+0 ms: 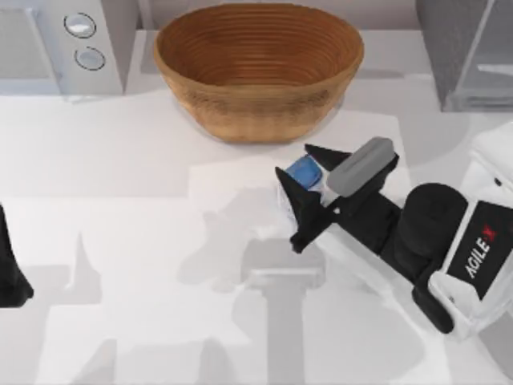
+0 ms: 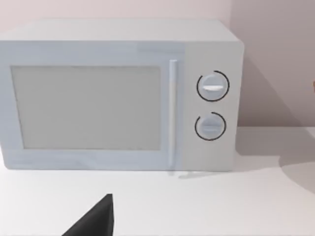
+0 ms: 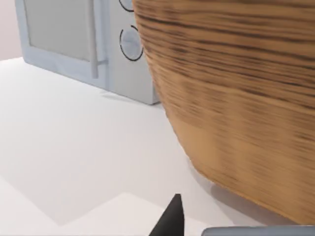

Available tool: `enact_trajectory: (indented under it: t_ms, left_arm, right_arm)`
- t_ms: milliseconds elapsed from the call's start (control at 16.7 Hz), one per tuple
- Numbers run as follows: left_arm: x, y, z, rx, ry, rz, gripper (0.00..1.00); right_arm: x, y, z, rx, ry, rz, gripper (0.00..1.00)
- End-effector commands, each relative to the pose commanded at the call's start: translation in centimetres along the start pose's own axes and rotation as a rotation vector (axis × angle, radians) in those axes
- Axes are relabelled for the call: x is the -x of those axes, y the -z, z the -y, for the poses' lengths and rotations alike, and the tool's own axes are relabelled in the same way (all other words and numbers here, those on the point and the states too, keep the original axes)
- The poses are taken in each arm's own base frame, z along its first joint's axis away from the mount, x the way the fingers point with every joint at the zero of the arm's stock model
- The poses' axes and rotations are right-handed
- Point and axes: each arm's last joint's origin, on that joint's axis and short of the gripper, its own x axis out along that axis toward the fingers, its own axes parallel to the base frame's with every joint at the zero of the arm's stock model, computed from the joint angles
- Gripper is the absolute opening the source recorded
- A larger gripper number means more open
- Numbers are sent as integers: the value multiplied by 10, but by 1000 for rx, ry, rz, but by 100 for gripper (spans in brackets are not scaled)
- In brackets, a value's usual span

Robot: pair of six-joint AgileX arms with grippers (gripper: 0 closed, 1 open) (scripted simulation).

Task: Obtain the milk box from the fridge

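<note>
Milk box [image 1: 302, 171], blue face up, sits pinched in the right gripper [image 1: 309, 191] near the wicker bowl [image 1: 256, 68].

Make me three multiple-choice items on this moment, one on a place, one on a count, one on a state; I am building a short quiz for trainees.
1. Where is the milk box?
A. inside the fridge
B. between the right gripper's fingers, in front of the wicker bowl
C. inside the wicker bowl

2. How many round knobs does the white appliance have?
A. one
B. two
C. four

3. What is the right gripper doing?
A. holding the milk box
B. hanging open over bare table
C. gripping the bowl's rim

Answers: 1 B, the blue-patched carton sits between the black fingers near the bowl. 2 B, two dials are stacked beside its door. 3 A, the fingers bracket the carton. The left gripper is parked at the table's left edge.
</note>
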Motion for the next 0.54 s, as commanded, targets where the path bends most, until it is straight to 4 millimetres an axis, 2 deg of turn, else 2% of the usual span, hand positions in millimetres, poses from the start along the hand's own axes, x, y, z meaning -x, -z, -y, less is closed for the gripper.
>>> enact_trajectory:
  t_ms: [180, 540]
  left_arm:
    - [0, 0, 0, 0, 0, 0, 100]
    - [0, 0, 0, 0, 0, 0, 100]
  right_arm:
    - [0, 0, 0, 0, 0, 0, 98]
    - [0, 0, 0, 0, 0, 0, 100]
